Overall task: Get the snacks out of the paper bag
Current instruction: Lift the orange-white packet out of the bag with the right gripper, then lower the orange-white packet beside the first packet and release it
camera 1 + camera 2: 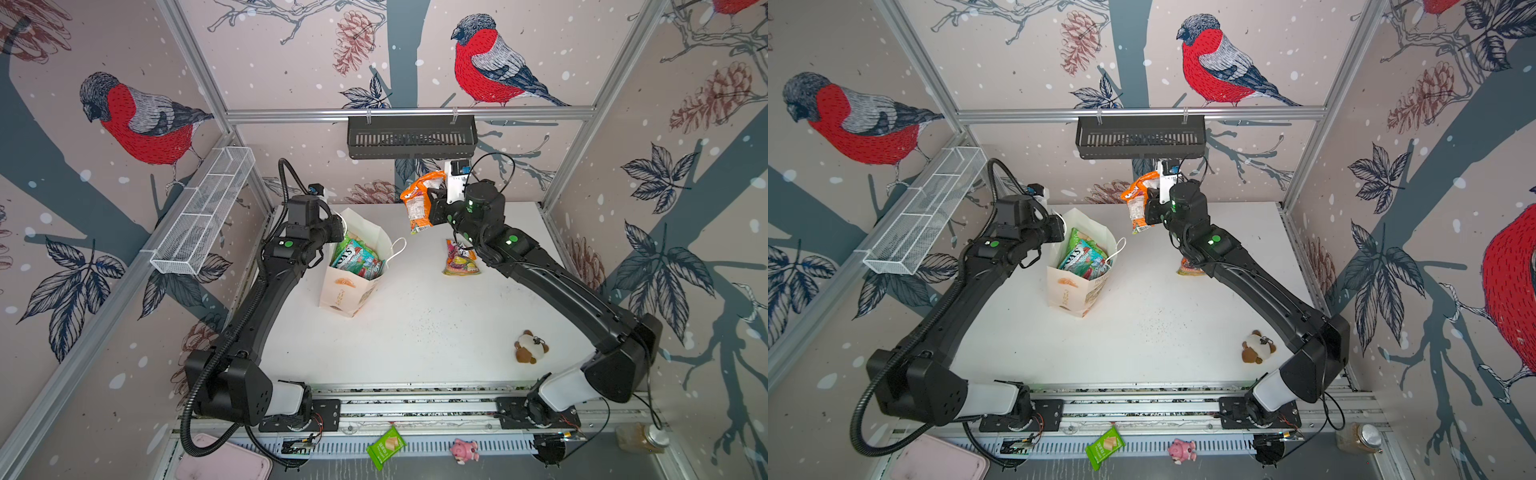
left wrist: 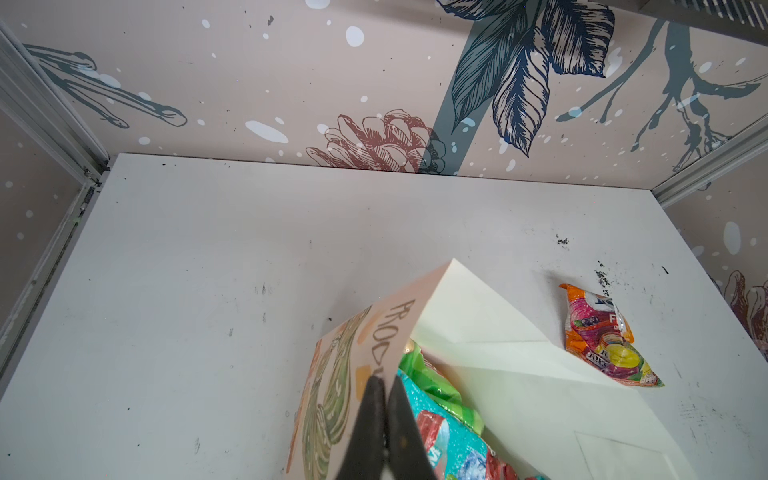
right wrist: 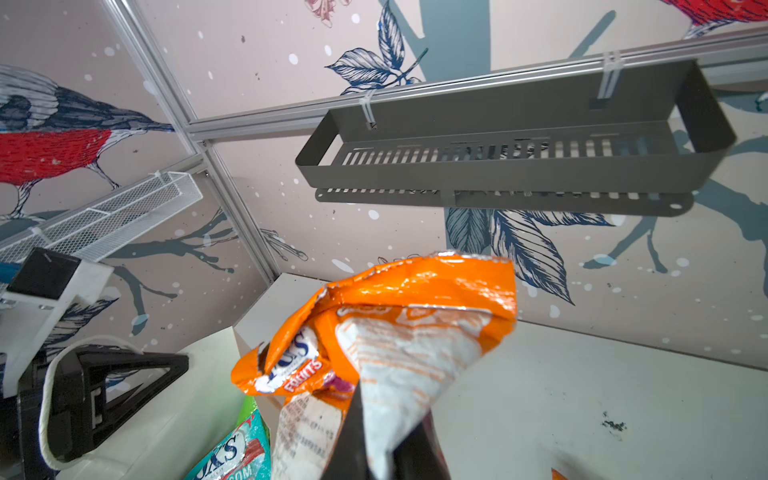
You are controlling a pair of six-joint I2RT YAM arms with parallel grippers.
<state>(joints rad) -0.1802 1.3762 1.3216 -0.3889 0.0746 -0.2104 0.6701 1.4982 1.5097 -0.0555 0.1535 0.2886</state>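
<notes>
The snacks point(image 1: 357, 259) look light, crinkly and slippery. Some sit in the paper bag point(image 1: 347, 293), left of centre. Your right gripper point(image 1: 433, 203) pinches the orange packet point(image 1: 417, 198) in the air, and your left gripper point(image 2: 385, 384) is closed on the bag's rim. Take each packet by a sealed edge.

Black arms point(image 1: 249, 316); green dots point(image 1: 289, 244); white shoulder covers point(image 1: 286, 397)

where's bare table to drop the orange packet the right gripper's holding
Widest bare patch: the table's middle and front, between the paper bag, the plush toy and the front rail. Also bare: behind the bag. Crowded: beside the packet lying by the right arm, and at the bag, whose rim the left gripper pinches.
</notes>
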